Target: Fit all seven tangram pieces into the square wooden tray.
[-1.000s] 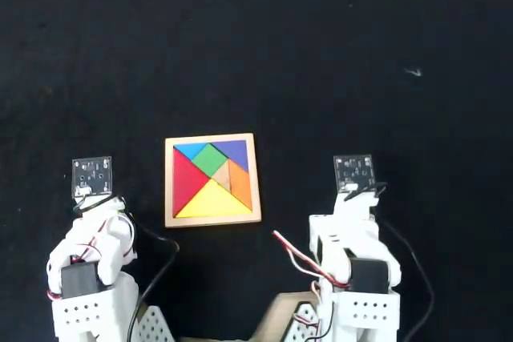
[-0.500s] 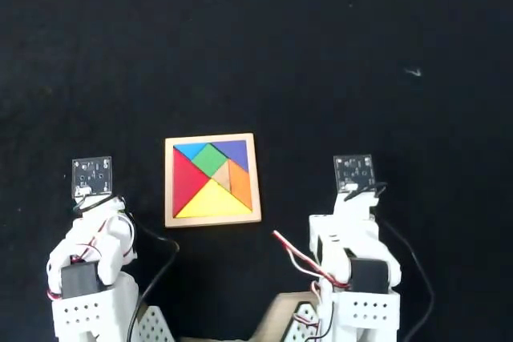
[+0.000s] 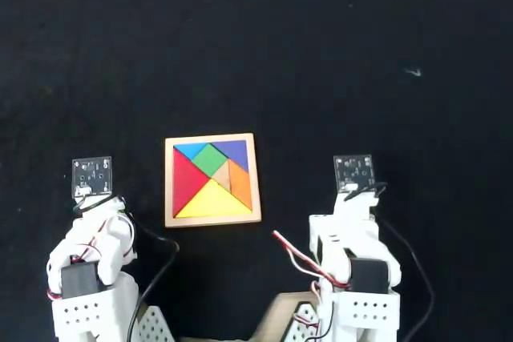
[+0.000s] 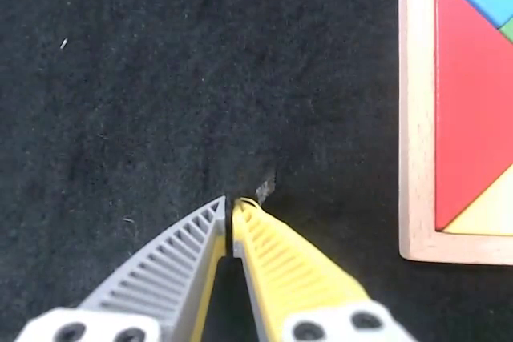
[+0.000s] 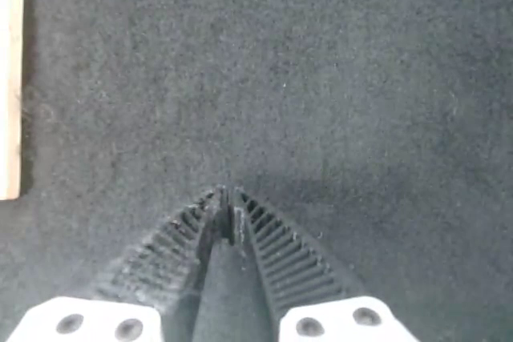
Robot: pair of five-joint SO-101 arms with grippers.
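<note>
My left gripper (image 4: 232, 206) is pressed together, grey and yellow tips meeting just above the black cloth (image 4: 120, 78); my right gripper (image 5: 228, 198) is likewise closed on nothing; both arms sit folded at the near edge of the table. Between them, nearer my left side, lies the square wooden tray (image 3: 212, 219); its rim (image 4: 415, 118) shows close to my left fingers; inside, fitted flat, are the red triangle (image 3: 187, 184), yellow triangle (image 3: 212, 200), orange piece (image 3: 240, 184), green square (image 3: 210, 158), blue triangle (image 3: 190, 150), purple piece (image 3: 234, 152) and small tan triangle (image 3: 222, 175).
</note>
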